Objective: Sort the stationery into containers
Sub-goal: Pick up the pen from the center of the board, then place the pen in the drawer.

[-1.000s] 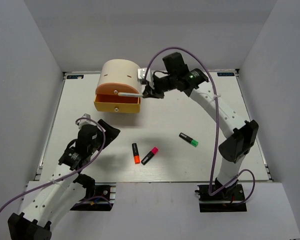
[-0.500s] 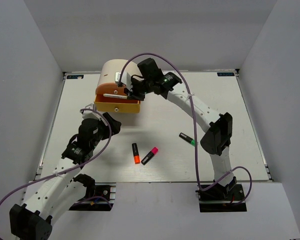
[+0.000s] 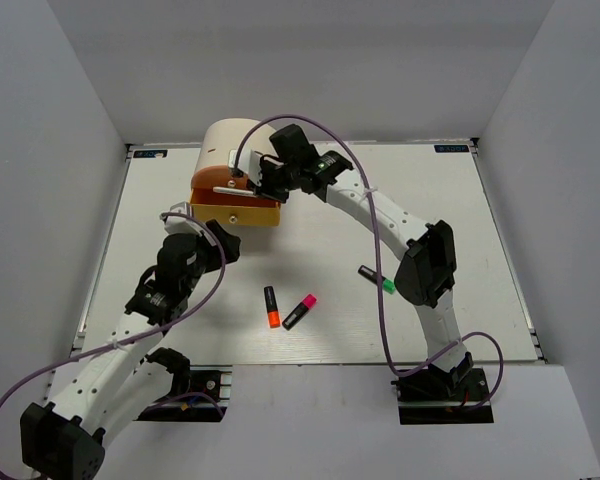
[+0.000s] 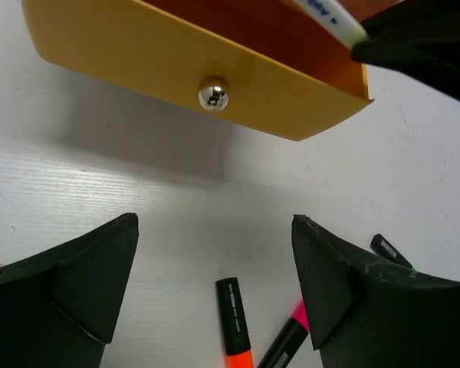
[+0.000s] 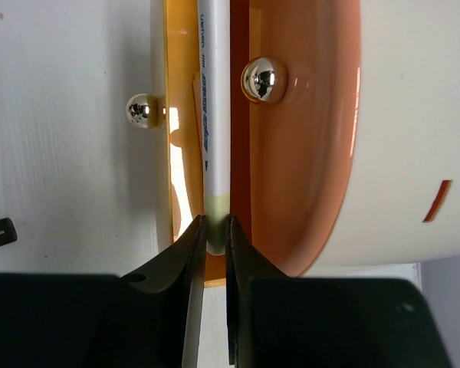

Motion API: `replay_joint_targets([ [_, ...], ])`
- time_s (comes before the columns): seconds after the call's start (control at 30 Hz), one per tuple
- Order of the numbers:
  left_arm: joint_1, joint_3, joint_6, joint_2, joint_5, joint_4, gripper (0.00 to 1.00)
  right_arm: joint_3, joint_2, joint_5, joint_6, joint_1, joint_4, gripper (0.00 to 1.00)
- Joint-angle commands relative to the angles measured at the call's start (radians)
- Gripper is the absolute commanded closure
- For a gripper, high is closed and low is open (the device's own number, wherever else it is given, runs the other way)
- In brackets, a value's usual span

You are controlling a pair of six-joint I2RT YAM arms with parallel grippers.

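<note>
The right gripper point(image 5: 213, 226) pinches a pen point(image 5: 215, 115) by its pale yellow end. Its two fingers press on the pen from both sides. The pen runs up the middle of the right wrist view, and its far tip is cut off by the top edge. It sits over the open yellow drawer point(image 5: 180, 115), between that drawer's front and the orange drawer point(image 5: 314, 138). I cannot tell if the pen touches the drawer floor. Part of the yellow drawer's inside is hidden by the pen and the gripper.

In the top view the cabinet point(image 3: 235, 145) stands in the upper left of the table point(image 3: 460, 200), and the right arm covers part of its front.

The left gripper point(image 4: 215, 222) is wide open with nothing in it. It hangs high in front of the yellow drawer's knob point(image 4: 212, 93) and does not touch it. In the left wrist view only a short bit of the pen shows, at the top edge.

Three markers lie on the table below the middle of the top view. The orange marker point(image 3: 271, 306) and the pink marker point(image 3: 300, 311) are just beside each other. The green marker point(image 3: 377, 279) is off to the right, partly hidden by the right arm. In the left wrist view the bottom edge cuts off the orange and pink ones.
</note>
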Motion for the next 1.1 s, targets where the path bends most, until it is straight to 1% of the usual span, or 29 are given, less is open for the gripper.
replay_joint_targets([
  [0.0,-0.004,0.033,0.039,0.012,-0.030,0.067,0.09,-0.013,-0.002,0.029,-0.015,0.004,0.037,1.00],
  [0.17,-0.004,0.033,0.059,0.047,-0.030,0.099,0.09,-0.035,0.004,0.043,-0.035,0.006,0.041,1.00],
  [0.2,-0.004,0.033,0.068,0.057,-0.030,0.099,0.09,-0.036,0.006,0.044,-0.037,0.009,0.041,0.89],
  [0.27,-0.004,0.043,0.081,0.087,-0.030,0.133,0.09,-0.036,0.009,0.046,-0.041,0.007,0.038,0.79],
  [0.3,-0.004,0.043,0.091,0.097,-0.030,0.142,0.09,-0.040,0.009,0.047,-0.044,0.009,0.036,0.73],
  [0.47,-0.004,0.052,0.122,0.153,-0.040,0.222,0.11,-0.036,-0.004,0.030,-0.038,0.012,0.022,0.62],
  [0.6,-0.004,0.052,0.143,0.193,-0.040,0.260,0.14,-0.038,-0.039,0.011,-0.021,0.012,0.011,0.61],
  [0.77,-0.004,0.070,0.177,0.261,-0.040,0.311,0.15,-0.046,-0.129,-0.036,0.048,-0.011,-0.001,0.68],
  [0.9,-0.004,0.090,0.196,0.328,-0.040,0.331,0.15,-0.147,-0.238,-0.045,0.091,-0.049,0.016,0.69],
  [0.97,-0.004,0.090,0.196,0.348,-0.030,0.348,0.15,-0.226,-0.284,-0.042,0.115,-0.075,0.048,0.69],
  [1.03,-0.004,0.099,0.196,0.373,-0.030,0.372,0.15,-0.269,-0.332,-0.025,0.143,-0.120,0.094,0.69],
  [1.07,-0.004,0.099,0.196,0.373,-0.030,0.385,0.15,-0.329,-0.373,-0.016,0.164,-0.129,0.112,0.69],
])
